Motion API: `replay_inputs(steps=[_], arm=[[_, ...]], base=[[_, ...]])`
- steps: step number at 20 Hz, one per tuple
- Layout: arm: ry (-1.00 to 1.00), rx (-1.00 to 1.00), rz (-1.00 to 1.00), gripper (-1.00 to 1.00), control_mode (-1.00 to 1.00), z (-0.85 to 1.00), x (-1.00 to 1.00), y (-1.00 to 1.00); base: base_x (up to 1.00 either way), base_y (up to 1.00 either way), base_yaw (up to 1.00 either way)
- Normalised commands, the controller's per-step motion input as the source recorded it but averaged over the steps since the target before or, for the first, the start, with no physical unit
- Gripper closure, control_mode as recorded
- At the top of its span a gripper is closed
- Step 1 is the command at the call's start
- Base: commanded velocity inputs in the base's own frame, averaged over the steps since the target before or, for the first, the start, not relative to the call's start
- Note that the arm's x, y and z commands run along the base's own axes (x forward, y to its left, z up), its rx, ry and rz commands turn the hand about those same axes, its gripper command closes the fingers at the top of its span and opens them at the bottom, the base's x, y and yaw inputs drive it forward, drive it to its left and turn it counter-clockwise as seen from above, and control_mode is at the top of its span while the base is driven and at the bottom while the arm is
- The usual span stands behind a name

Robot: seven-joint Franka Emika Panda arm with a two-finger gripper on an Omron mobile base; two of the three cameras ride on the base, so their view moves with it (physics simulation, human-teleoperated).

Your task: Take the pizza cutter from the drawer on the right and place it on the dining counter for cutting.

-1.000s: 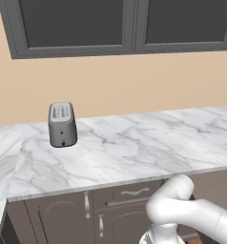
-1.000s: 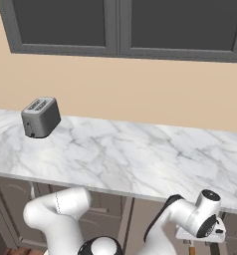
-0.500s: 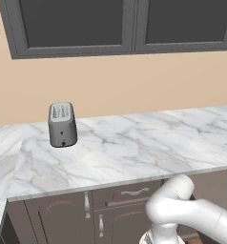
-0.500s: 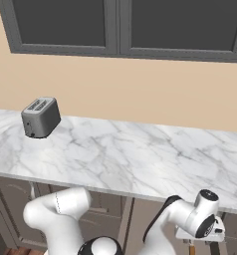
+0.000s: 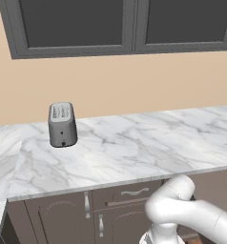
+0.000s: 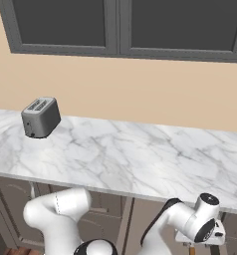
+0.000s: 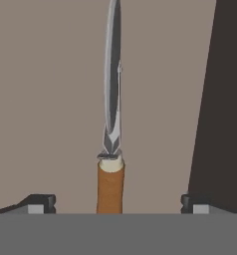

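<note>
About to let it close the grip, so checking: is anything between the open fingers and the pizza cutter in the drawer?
Nothing visible is in the way. In the hand view the pizza cutter lies on the drawer floor, handle centred between the gripper tips, with bare floor on either side.

Toaster (image 5: 62, 124) stands on marble counter (image 5: 134, 152).

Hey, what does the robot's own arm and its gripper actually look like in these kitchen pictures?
The glossy white arm is built of thick rounded tube segments with bulbous elbows. Dark grey to black rings and caps mark its joints, one being a round dark disc on the wrist. No cables show, but small markings do. The two-finger gripper has small dark, blocky finger tips with lighter grey faces.
</note>
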Motion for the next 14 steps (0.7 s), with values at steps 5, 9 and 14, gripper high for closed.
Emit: replay_inputs(steps=[5,9,14], arm=[[-0.04,0.0,0.0,-1.0,-1.0,0.0,-0.07,0.2],[-0.01,0.0,0.0,-1.0,-1.0,0.0,0.0,0.3],[0.0,0.0,0.0,-1.0,-1.0,0.0,0.0,0.11]], base=[[0.0,0.0,0.0],[0.0,0.0,0.0],[0.0,0.0,0.0]])
